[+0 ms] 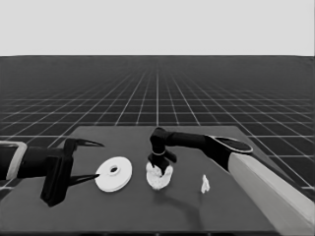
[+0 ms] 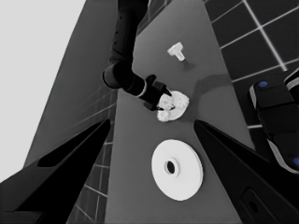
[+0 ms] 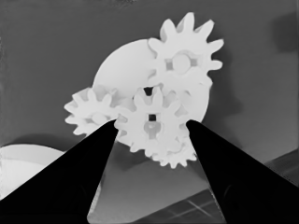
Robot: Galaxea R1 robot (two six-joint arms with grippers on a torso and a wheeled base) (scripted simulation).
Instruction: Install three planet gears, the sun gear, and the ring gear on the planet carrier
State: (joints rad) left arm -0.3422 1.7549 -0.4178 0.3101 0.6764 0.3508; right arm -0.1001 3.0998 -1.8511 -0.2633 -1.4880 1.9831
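Observation:
The planet carrier, the smaller round part (image 3: pixel 122 70), lies mid-table (image 1: pixel 158 183) with three planet gears on it (image 3: pixel 187 59) (image 3: pixel 88 115) (image 3: pixel 176 158). My right gripper (image 3: pixel 152 123) reaches in from the right (image 1: pixel 160 168) and is shut on a fourth small gear, the sun gear (image 3: pixel 150 133), at the middle of the three. It overlaps them. The ring gear, the larger round part (image 1: pixel 113 173), lies flat to the left (image 2: pixel 176 171). My left gripper (image 1: pixel 98 161) waits open at the table's left end, its fingertips beside the larger round part, holding nothing.
A thin white piece (image 1: pixel 205 184) stands to the right of the smaller round part, also seen in the left wrist view (image 2: pixel 177 51). Dark machinery with blue lights (image 2: pixel 275 112) sits past the table's edge. The right arm's pale part (image 1: pixel 275 191) fills the lower right corner.

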